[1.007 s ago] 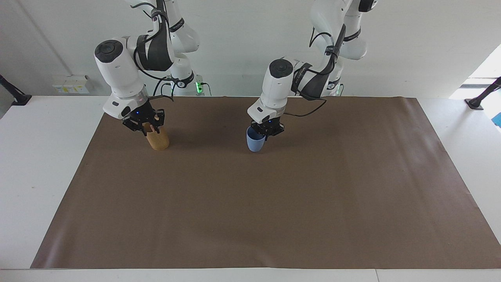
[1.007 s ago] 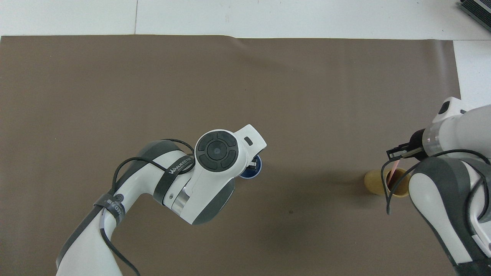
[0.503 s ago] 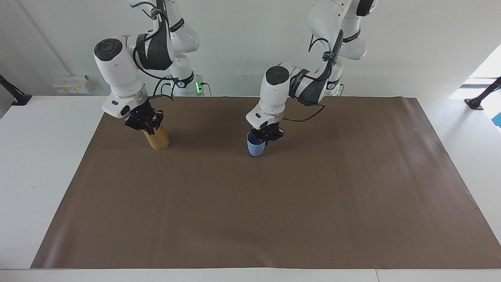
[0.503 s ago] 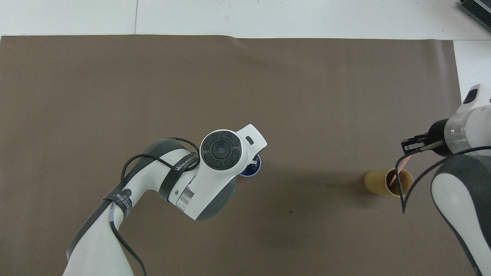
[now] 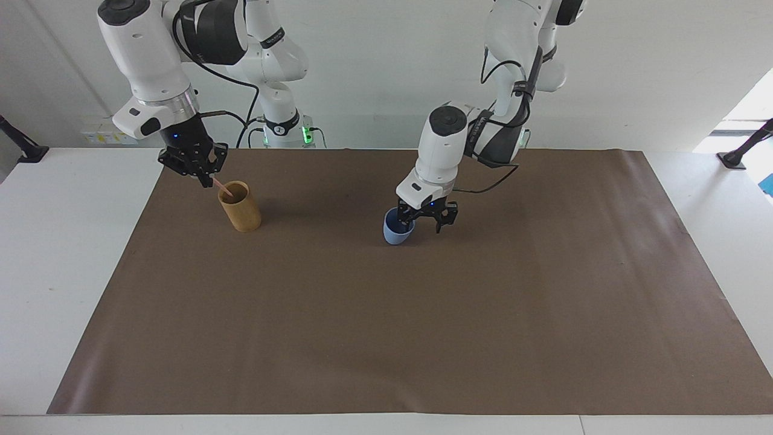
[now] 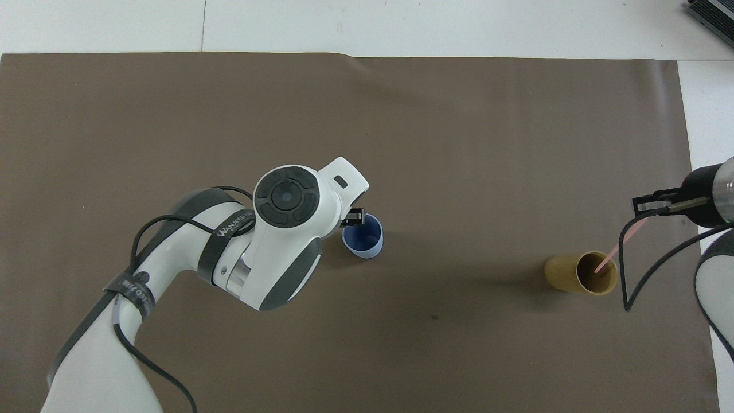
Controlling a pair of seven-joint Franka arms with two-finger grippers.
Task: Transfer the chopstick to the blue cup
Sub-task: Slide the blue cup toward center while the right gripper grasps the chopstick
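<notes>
The light-blue cup (image 5: 395, 234) (image 6: 362, 238) stands tilted on the brown mat near the middle of the robots' edge. My left gripper (image 5: 425, 220) hangs open right beside it, toward the left arm's end, with one finger at the rim. From overhead only a fingertip (image 6: 356, 217) shows past the wrist. My right gripper (image 5: 202, 174) (image 6: 645, 209) is shut on a pale pink chopstick (image 5: 222, 189) (image 6: 622, 241). It is raised above the tan wooden holder (image 5: 241, 211) (image 6: 565, 274). The stick slants down and its lower end is inside the holder.
A brown mat (image 5: 386, 326) covers most of the white table. The holder stands toward the right arm's end, about as near to the robots as the cup. A dark box corner (image 6: 714, 14) shows at the table's far edge.
My left gripper opened, let go of the blue cup and shifted a little toward the left arm's end. My right gripper rose, drawing the chopstick up out of the holder.
</notes>
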